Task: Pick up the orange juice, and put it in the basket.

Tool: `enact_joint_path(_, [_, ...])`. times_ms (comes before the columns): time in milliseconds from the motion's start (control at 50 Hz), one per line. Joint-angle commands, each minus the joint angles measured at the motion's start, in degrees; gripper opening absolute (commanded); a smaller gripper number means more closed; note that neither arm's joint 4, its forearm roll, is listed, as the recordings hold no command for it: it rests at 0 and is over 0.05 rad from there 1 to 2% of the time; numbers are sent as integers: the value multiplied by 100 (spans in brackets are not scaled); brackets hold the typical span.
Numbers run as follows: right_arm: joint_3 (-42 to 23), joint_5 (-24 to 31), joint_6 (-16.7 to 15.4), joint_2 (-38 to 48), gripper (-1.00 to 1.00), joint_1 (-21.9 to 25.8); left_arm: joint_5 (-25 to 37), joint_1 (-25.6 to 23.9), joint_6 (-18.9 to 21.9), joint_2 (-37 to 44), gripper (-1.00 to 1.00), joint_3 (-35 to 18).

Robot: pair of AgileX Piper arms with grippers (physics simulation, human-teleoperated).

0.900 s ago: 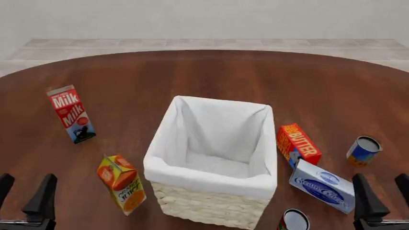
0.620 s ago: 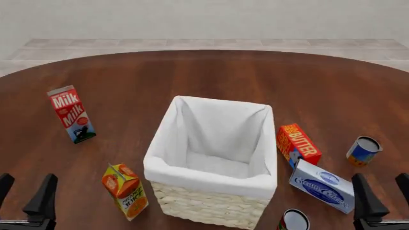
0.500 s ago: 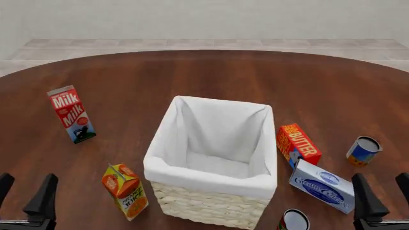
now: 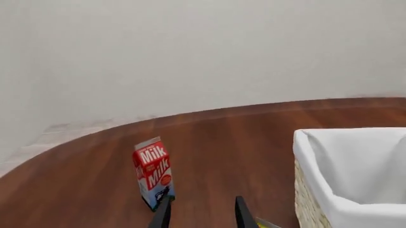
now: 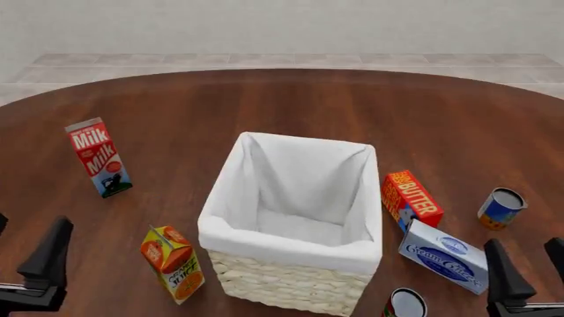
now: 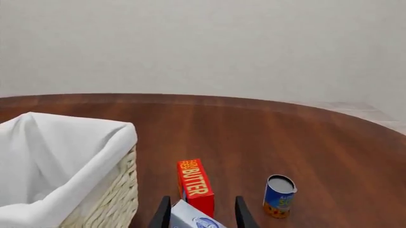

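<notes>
The orange juice (image 5: 174,263), an orange and yellow gable-top carton, stands tilted on the table, just left of the basket's near left corner. The basket (image 5: 291,246) is large, pale wicker with white cloth over its rim, and stands mid-table. It also shows in the left wrist view (image 4: 317,180) and the right wrist view (image 6: 120,137). My left gripper (image 5: 22,247) is open and empty at the near left, left of the carton; it also shows in its wrist view (image 4: 201,218). My right gripper (image 5: 529,267) is open and empty at the near right, also seen in its wrist view (image 6: 201,216).
A red-and-blue Milk carton (image 5: 99,157) stands at the left. An orange-red BUTTER box (image 5: 411,197) and a blue-white cream cheese box (image 5: 443,256) lie right of the basket. A blue can (image 5: 500,208) stands far right. Another can (image 5: 405,305) is at the near edge.
</notes>
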Motion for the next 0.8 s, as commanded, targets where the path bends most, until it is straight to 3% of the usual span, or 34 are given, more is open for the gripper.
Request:
enact_joint_path(20, [-2,0,-14,1,100,34,67,-366,286,436,100,-723])
enact_joint_path(280, [-1,6,40,2,100,43,489,-564,-10,915,100,-1742])
enact_joint_path(440, [12,-3,-58,-4,100,96,773,-1046,472,1243,100,-2164])
enact_joint_path(540, [12,0,-40,-2,100,100,948,-1135,372,1345,100,-2374])
enact_joint_path(620, [13,6,-12,1,100,97,1214,-1611,669,1456,100,-2415])
enact_joint_path(700, [10,4,-8,-1,100,102,1426,-1576,500,1565,100,-2706])
enact_joint_path(800, [11,10,-1,-1,100,104,1721,-1726,607,1638,100,-2957])
